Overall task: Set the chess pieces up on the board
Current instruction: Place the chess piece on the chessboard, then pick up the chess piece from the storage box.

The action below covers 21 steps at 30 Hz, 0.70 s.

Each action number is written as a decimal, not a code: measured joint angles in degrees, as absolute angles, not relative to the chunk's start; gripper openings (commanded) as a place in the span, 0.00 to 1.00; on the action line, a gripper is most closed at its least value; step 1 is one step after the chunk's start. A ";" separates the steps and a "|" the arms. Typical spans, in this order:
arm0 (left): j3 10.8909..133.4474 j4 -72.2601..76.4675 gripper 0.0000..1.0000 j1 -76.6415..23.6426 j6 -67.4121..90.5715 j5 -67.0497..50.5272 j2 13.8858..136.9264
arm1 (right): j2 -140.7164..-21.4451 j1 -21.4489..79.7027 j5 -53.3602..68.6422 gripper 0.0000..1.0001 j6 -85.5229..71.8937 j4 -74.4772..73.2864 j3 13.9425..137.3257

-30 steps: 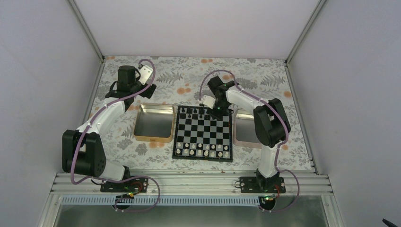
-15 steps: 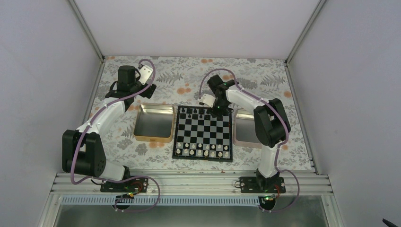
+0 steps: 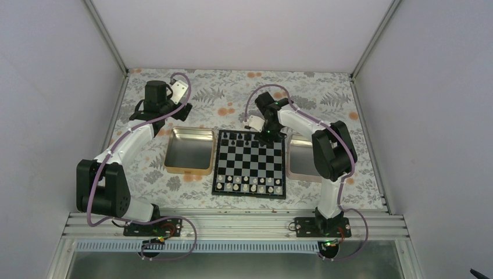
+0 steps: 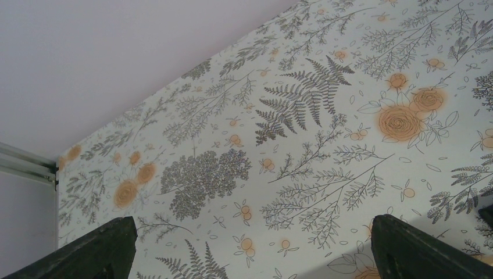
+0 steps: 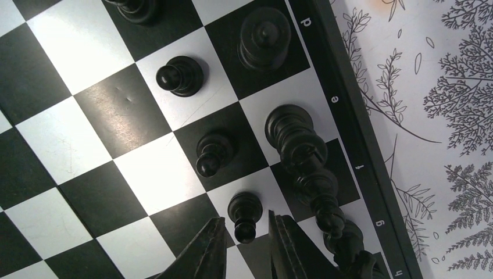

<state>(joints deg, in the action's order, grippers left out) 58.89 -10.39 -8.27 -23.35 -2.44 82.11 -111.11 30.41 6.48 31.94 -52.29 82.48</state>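
Two rows of white pieces (image 3: 249,184) line the near edge of the board (image 3: 250,160), which lies on the table (image 3: 221,96) between a gold tray (image 3: 188,150) and a silver tray (image 3: 297,160) half hidden by the right arm. They look set, though they are too small in the top view to count. The middle ranks are bare.

At the far edge stand the black pieces (image 3: 238,138), some of them under the right arm. The right wrist view shows this corner close up. Tall pieces fill the outer rank from the d mark towards h, and a line of pawns runs beside them.

The right gripper (image 5: 245,232) hangs low over that line. Its fingers stand slightly parted on either side of a pawn (image 5: 244,216) in the f file. A sliver of board shows on each side of the pawn, so it stands upright on its own, flanked but not clamped.

The pawn squares beyond it are hidden by the fingers. The gold tray looks empty, so the setup seems well advanced, probably with only a few black pawns left.

Farthest off, the left gripper (image 4: 250,250) hovers over bare floral cloth with its jaws wide apart and nothing between them.
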 measured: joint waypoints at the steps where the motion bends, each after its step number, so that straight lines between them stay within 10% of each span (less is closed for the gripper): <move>1: 58.89 -10.37 1.00 -8.27 -23.35 -2.44 82.11 | -111.11 30.41 6.55 0.22 31.94 -52.29 82.48; 12: 58.89 -10.37 1.00 -8.27 -23.38 -2.37 82.11 | -99.68 26.41 5.69 0.28 31.68 -55.40 79.77; 21: 58.89 -10.37 1.00 -8.27 -23.38 -2.42 82.11 | -84.29 -4.93 2.61 0.34 34.92 -54.52 65.01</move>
<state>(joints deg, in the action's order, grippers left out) 58.89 -10.37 -8.27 -23.38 -2.42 82.11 -84.29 -4.93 2.61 34.92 -54.52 65.01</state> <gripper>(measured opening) 0.999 0.328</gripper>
